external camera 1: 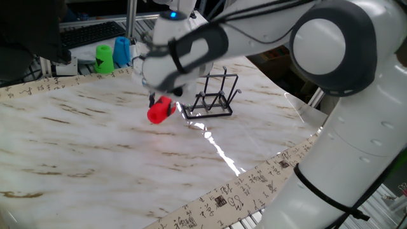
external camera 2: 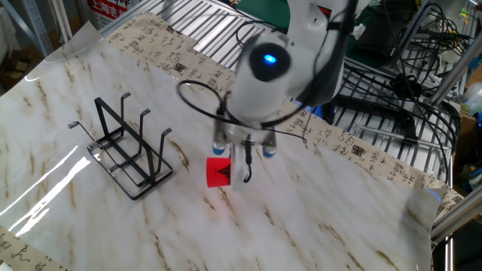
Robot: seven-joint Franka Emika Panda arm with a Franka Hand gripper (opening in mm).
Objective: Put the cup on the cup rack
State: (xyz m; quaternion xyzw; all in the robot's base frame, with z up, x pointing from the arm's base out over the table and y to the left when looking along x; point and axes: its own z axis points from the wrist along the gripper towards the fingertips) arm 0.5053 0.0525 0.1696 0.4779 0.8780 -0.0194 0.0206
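One fixed view, left to right: green cup (external camera 1: 104, 57) and blue cup (external camera 1: 121, 51) at the table's far edge, then the gripper (external camera 1: 166, 109) clamping the red cup (external camera 1: 159, 111) above the marble table (external camera 1: 76, 146), and the black wire cup rack (external camera 1: 213, 98) just right.

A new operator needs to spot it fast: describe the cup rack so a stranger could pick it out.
Start at the marble-patterned table and look beside the robot's gripper, which holds the red cup. The cup rack stands there on the tabletop, apart from the cup. It is the only black wire frame on the table, with a rectangular base and upright prongs.
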